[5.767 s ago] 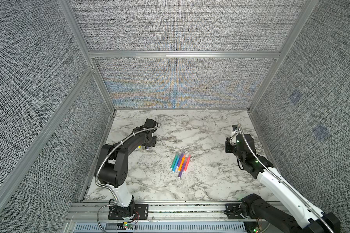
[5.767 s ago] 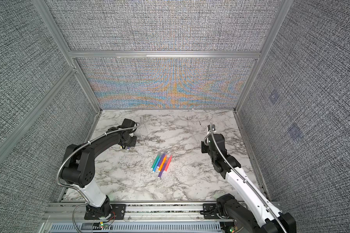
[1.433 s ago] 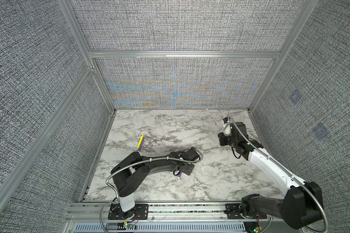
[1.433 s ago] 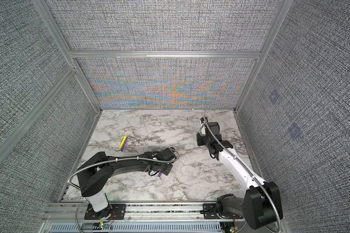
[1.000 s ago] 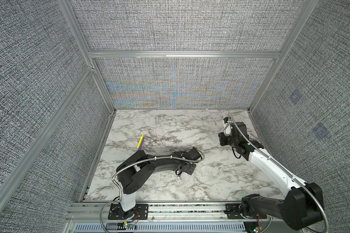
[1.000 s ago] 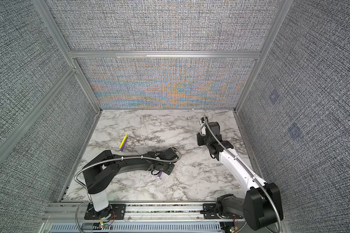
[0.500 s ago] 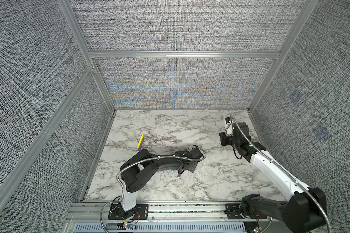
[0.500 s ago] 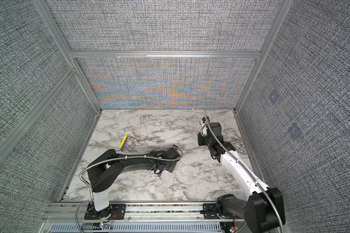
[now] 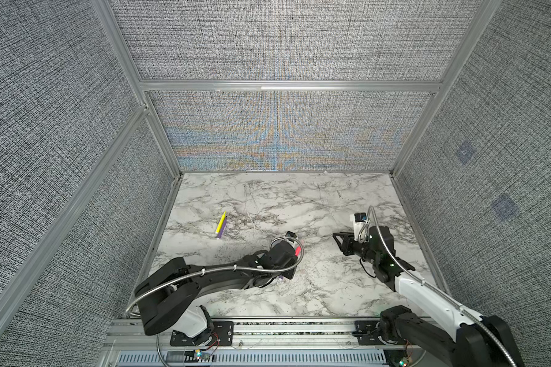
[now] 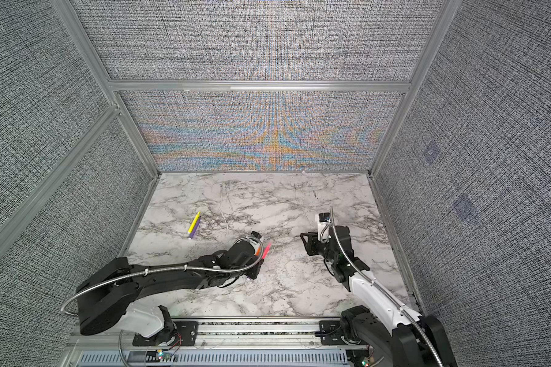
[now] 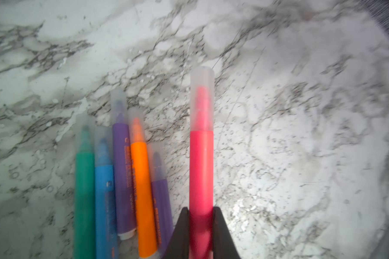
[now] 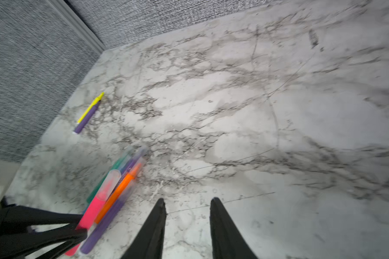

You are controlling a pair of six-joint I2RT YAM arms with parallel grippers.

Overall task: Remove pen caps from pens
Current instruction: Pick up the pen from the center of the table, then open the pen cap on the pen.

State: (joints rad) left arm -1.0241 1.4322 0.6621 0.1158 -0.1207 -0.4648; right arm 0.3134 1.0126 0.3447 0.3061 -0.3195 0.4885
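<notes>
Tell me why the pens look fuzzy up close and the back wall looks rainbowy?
Left wrist view: the pens are soft, out of focus, and light glares off the marble table. Both top views: sharp, but the woven back wall shows rainbow ripples, likely a camera effect.

The tabletop [image 9: 299, 206] looks like smooth marble, walls [image 9: 268, 47] rough woven cloth, pen caps [image 11: 202, 98] frosted plastic.

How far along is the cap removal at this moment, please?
Done: the yellow pen and the lone purple pen, lying apart, appear uncapped. In hand: the left gripper is shut on the pink pen, its clear cap on; the right gripper is open and empty. Left: the green pen, blue pen, middle purple pen, orange pen and end purple pen, all capped.
</notes>
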